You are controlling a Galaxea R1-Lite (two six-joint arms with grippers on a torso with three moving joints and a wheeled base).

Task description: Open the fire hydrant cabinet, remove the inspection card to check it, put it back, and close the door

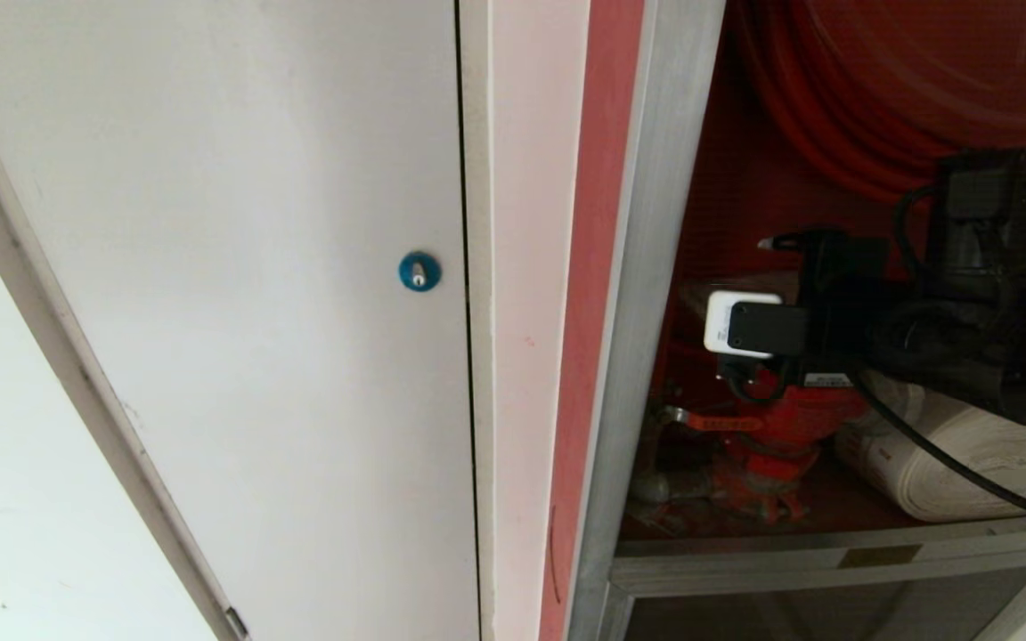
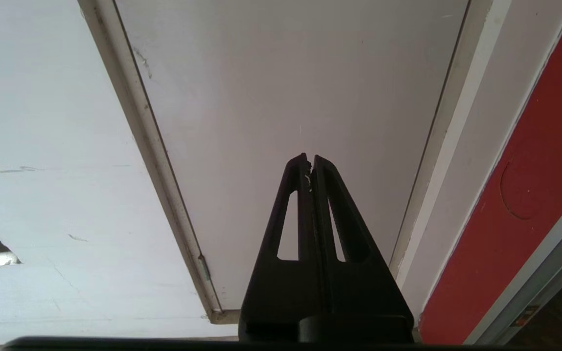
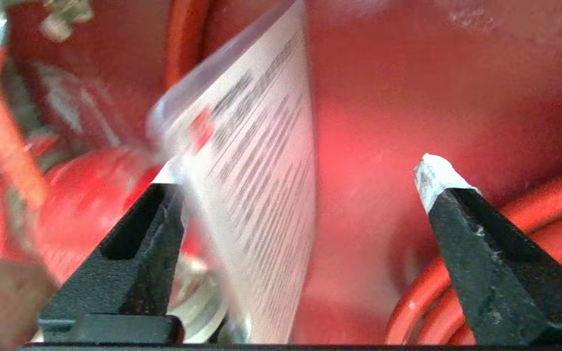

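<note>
Head view: the right pincer reaches into the open fire hydrant cabinet, above the red valve beside the rolled white hose. Left wrist view: the left pincer hangs pressed together before a plain white door. Right wrist view: the right pincer stands spread wide; the inspection card sits tilted between its fingers, close against one, clear of the other.

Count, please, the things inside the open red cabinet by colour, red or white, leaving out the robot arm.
Red: 2, the coiled hose and the valve
White: 2, the rolled hose and the inspection card
Total: 4
</note>
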